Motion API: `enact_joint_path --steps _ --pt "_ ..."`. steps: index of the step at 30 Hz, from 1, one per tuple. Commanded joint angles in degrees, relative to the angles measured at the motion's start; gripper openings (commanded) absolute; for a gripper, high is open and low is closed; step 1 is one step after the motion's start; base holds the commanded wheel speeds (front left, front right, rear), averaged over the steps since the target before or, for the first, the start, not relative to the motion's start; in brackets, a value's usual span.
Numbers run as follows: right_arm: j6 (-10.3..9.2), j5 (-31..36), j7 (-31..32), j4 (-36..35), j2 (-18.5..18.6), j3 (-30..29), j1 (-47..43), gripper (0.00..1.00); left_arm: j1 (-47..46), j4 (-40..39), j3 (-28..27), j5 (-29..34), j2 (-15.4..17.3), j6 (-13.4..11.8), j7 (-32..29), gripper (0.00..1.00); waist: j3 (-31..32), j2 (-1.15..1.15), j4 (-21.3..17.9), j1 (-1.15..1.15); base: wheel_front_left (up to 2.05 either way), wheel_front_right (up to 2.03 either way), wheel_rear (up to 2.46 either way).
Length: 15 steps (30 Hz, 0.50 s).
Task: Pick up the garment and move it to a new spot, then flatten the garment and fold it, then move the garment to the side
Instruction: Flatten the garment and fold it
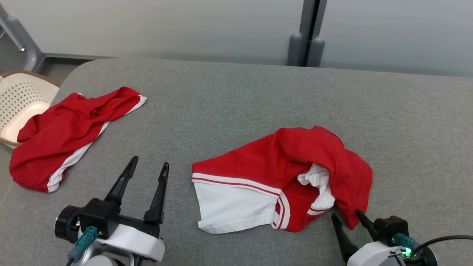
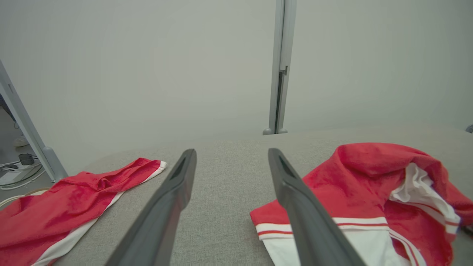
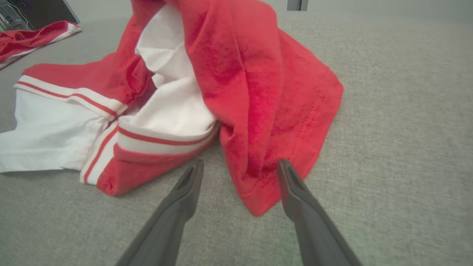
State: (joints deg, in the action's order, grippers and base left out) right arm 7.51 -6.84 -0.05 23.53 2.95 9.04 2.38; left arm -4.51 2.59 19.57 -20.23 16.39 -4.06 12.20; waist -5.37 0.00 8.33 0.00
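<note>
A crumpled red garment (image 1: 281, 173) with white panels and striped trim lies on the grey fabric table (image 1: 236, 96), right of centre. It is bunched up at its right side, with a white part showing inside a fold. My right gripper (image 1: 346, 215) is open at the garment's near right corner. In the right wrist view the red hem corner (image 3: 258, 192) lies between the spread fingers of that gripper (image 3: 240, 162). My left gripper (image 1: 150, 162) is open over bare table, left of the garment's white edge. In the left wrist view the same garment (image 2: 369, 177) is to the right of the open fingers (image 2: 232, 152).
A second red garment with white stripes (image 1: 70, 133) lies rumpled at the table's left edge, partly hanging over it. A pale perforated basket (image 1: 22, 99) stands beyond that edge. A grey wall panel with a post (image 1: 306, 44) runs behind the table.
</note>
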Motion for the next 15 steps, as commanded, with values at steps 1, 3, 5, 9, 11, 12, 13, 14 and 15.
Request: enact_joint_path --steps 1,3,5,9,11,12,13,14,15 --pt "-0.04 0.24 -0.95 1.01 0.31 -0.52 0.96 0.43 -1.34 0.38 0.03 0.27 0.02 0.42 0.40 1.00 -1.43 0.00 1.23 0.00 0.00 0.00 0.00" --pt "-0.03 0.28 -1.75 2.60 0.27 -1.29 1.63 0.00 -1.97 1.03 0.14 0.33 -0.03 0.53 0.75 1.00 -1.87 0.00 1.33 0.00 0.00 0.00 0.00" --pt "-0.03 0.51 -3.12 2.50 0.54 -2.46 2.09 0.00 -2.51 1.52 -0.03 0.36 -0.04 0.65 1.00 1.00 -2.19 0.00 1.15 0.00 0.00 0.00 0.00" --pt "-0.03 1.14 -4.92 -0.81 1.90 -5.11 2.33 0.00 -3.34 2.40 -0.66 0.39 0.10 0.53 1.63 1.00 -2.74 0.00 0.21 0.00 0.00 0.00 0.00" --pt "-0.03 1.69 -5.57 -4.10 2.98 -6.41 2.72 0.00 -3.46 2.67 -0.95 0.36 0.15 0.47 1.95 1.00 -3.00 0.00 -0.33 0.00 0.00 0.00 0.00" --pt "-0.03 1.91 -5.51 -5.73 3.49 -7.24 2.93 0.00 -3.45 2.80 -1.13 0.31 0.22 0.47 2.06 1.00 -3.19 0.00 -0.63 0.00 0.00 0.00 0.00" --pt "-0.04 2.11 -5.23 -7.49 4.00 -7.94 3.18 0.00 -3.51 2.86 -1.29 0.27 0.28 0.49 2.13 1.00 -3.40 0.00 -0.91 0.00 0.00 0.00 0.00" --pt "-0.03 2.41 -4.91 -9.23 4.70 -8.60 3.67 0.00 -3.67 2.94 -1.44 0.28 0.36 0.54 2.28 1.00 -3.66 0.00 -1.19 0.00 0.00 0.00 0.00" --pt "-0.03 2.48 -4.55 -10.76 5.20 -9.37 4.11 0.00 -3.90 3.01 -1.62 0.31 0.38 0.57 2.39 1.00 -3.92 0.00 -1.43 0.00 0.00 0.00 0.00"
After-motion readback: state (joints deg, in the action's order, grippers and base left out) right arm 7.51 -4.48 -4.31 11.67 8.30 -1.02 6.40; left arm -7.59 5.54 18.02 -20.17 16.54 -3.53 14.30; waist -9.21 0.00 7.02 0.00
